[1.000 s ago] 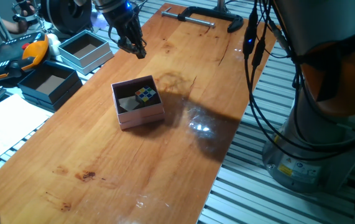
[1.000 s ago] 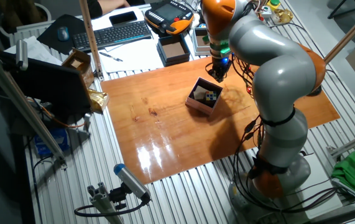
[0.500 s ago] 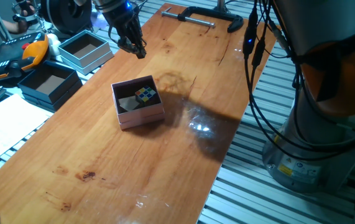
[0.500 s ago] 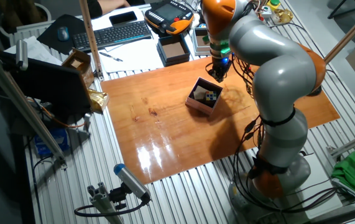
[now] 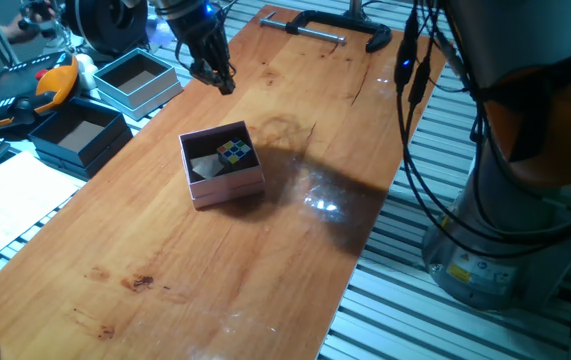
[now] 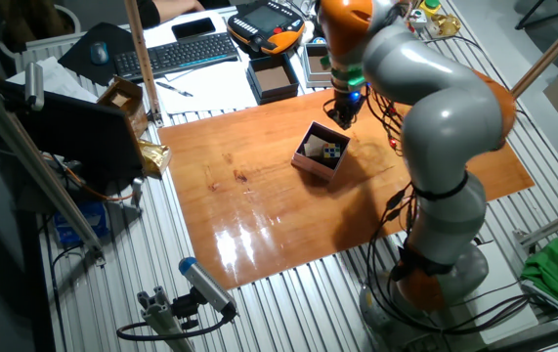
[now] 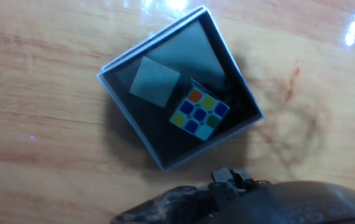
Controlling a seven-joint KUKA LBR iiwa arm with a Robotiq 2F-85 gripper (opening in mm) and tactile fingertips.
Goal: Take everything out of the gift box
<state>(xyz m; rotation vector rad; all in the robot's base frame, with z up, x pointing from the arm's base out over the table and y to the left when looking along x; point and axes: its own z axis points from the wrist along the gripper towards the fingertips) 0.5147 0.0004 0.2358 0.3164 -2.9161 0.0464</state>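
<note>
Almost nothing changes between the earlier pictures and this one: the gripper (image 5: 223,82) hangs at the same place above the far side of the table (image 5: 265,270), and only the arm's upper part and its cables are a little shifted. The gift box (image 5: 221,163) stands open near the middle of the wood, and both things are inside it. The puzzle cube (image 7: 198,113) sits against one wall of the dark inside, and the beige block (image 7: 155,81) lies just beside it, nearer to the opposite corner; I cannot tell whether the two touch. The gripper carries nothing, and its jaws are pressed together, but it is small and dark in both fixed views, and the hand view shows only a dark part of the hand at the bottom edge. As I judge it, the step in hand is the approach to the first thing, and no thing is taken out yet. To do it well, the hand should come over the box and centre on one thing, probably the cube because it stands higher. The fingers should turn to match the cube's flat sides, with one finger going between cube and wall and the other on the free side, so they do not push the light box.
</note>
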